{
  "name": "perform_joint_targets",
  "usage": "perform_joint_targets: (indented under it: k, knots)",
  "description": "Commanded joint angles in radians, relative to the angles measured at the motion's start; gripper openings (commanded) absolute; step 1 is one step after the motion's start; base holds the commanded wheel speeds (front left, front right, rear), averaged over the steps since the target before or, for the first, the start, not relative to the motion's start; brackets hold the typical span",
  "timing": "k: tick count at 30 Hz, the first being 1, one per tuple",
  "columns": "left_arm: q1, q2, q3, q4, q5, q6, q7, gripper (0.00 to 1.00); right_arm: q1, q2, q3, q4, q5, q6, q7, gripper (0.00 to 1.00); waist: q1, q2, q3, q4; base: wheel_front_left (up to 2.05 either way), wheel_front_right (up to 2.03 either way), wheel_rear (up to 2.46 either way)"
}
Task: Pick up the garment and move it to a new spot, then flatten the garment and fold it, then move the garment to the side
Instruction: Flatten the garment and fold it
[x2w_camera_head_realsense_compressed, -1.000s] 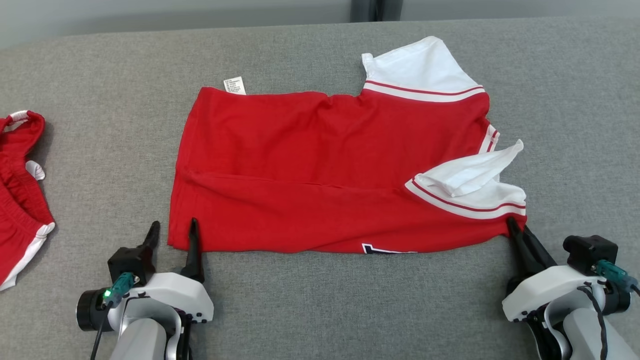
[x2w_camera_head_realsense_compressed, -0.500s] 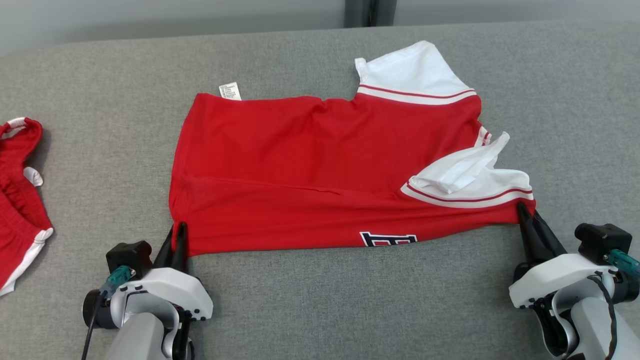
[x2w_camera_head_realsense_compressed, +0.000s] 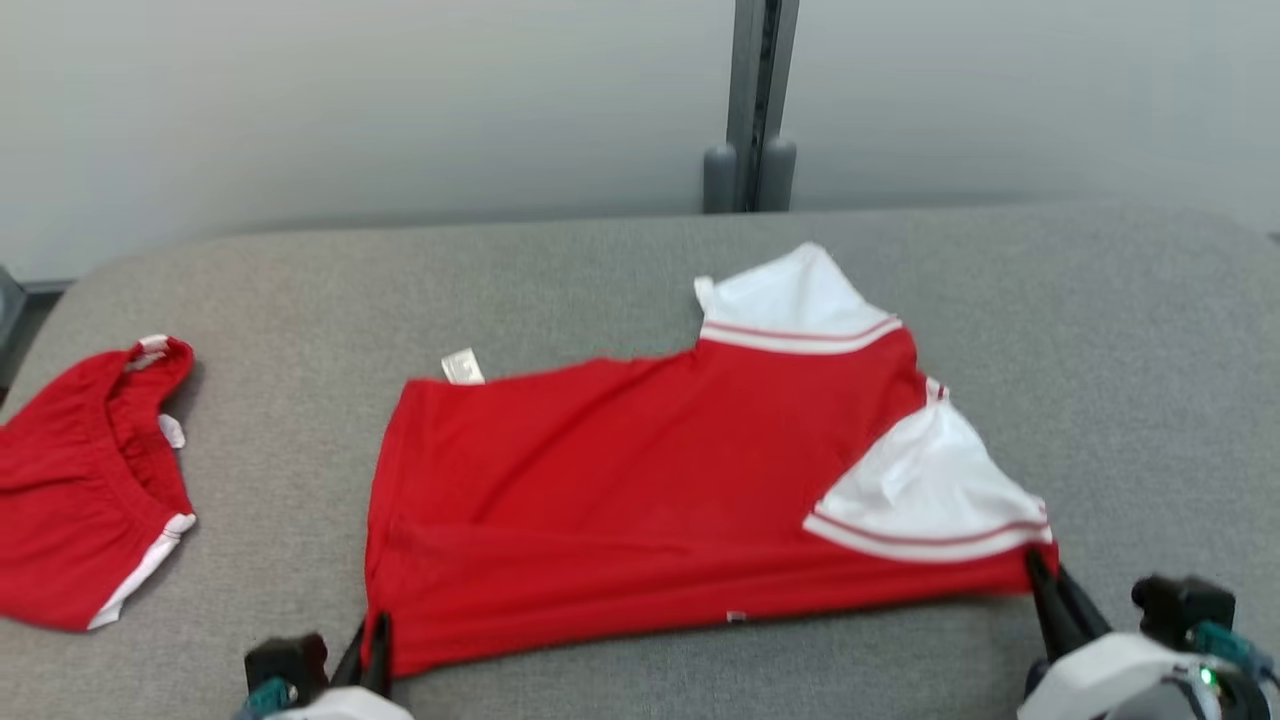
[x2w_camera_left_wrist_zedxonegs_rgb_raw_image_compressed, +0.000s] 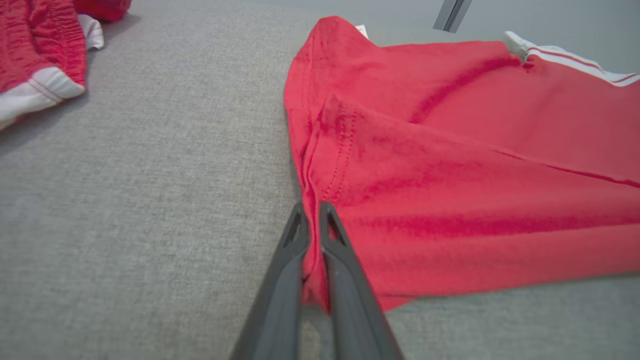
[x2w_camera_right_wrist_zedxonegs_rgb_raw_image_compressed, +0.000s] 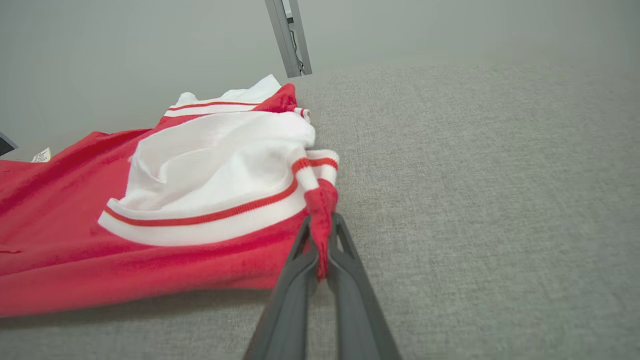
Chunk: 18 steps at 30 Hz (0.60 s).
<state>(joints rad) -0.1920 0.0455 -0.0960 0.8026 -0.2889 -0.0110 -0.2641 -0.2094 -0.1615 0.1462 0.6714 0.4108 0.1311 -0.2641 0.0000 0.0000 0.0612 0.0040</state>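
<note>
Shirt: a red shirt (x2w_camera_head_realsense_compressed: 640, 500) lies spread across the middle of the grey fabric-covered counter (x2w_camera_head_realsense_compressed: 600, 270), its long side running left to right.
Sleeves: both white with red stripes, at the shirt's right end; the near sleeve (x2w_camera_head_realsense_compressed: 925, 490) lies folded over the red cloth and the far sleeve (x2w_camera_head_realsense_compressed: 790, 300) points to the back of the counter.
Label: a small white label (x2w_camera_head_realsense_compressed: 462, 366) sticks out at the shirt's far left corner.
Crease: a long crease runs along the near part of the shirt, clear in the left wrist view.
Left gripper: the left gripper (x2w_camera_head_realsense_compressed: 368, 632) is closed on the shirt's near left corner, red cloth pinched between its dark fingers (x2w_camera_left_wrist_zedxonegs_rgb_raw_image_compressed: 285, 280).
Right gripper: the right gripper (x2w_camera_head_realsense_compressed: 1035, 572) is clamped on the near right corner, just below the near sleeve's striped cuff; the cloth bunches between the fingers (x2w_camera_right_wrist_zedxonegs_rgb_raw_image_compressed: 350, 290).
Near edge: stretched between the two grippers, with shadow under it near the right one.
Other garment: a second red garment with white trim (x2w_camera_head_realsense_compressed: 80, 490) lies well apart, at the counter's left edge.
Background: a pale wall (x2w_camera_head_realsense_compressed: 350, 100) and a grey upright post (x2w_camera_head_realsense_compressed: 755, 100) behind the counter.
</note>
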Motion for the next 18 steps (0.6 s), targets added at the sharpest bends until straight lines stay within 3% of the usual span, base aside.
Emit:
perform_joint_targets:
  k: [1, 10, 11, 12, 18]
  knots:
    - [0.028, 0.012, 0.008, 0.006, 0.006, -0.001, 0.000, 0.00, 0.028, -0.013, 0.003, 0.011, 0.009, -0.001, 0.000, 0.00, 0.0000, 0.0000, -0.057, 0.015, 0.00, 0.00, 0.00]
    - [0.120, 0.011, -0.015, 0.013, 0.020, 0.005, 0.000, 0.00, 0.122, -0.022, 0.024, 0.021, 0.041, -0.001, 0.000, 0.00, 0.0000, 0.0000, -0.068, 0.029, 0.00, 0.00, 0.00]
    - [0.120, 0.011, -0.018, 0.010, 0.016, 0.010, 0.000, 0.26, 0.120, -0.022, 0.019, 0.022, 0.039, -0.001, 0.000, 0.17, 0.0000, 0.0000, -0.065, 0.029, 0.00, 0.00, 0.00]
    - [0.111, 0.010, -0.019, -0.015, 0.010, 0.024, 0.000, 1.00, 0.106, -0.017, 0.013, 0.019, 0.031, -0.001, 0.000, 1.00, 0.0000, 0.0000, -0.053, 0.029, 0.00, 0.00, 0.00]
    - [0.027, 0.008, -0.018, -0.095, 0.030, 0.050, 0.000, 1.00, 0.028, -0.005, -0.006, -0.045, 0.001, 0.000, 0.000, 1.00, 0.0000, 0.0000, 0.008, 0.025, 0.00, 0.00, 0.00]
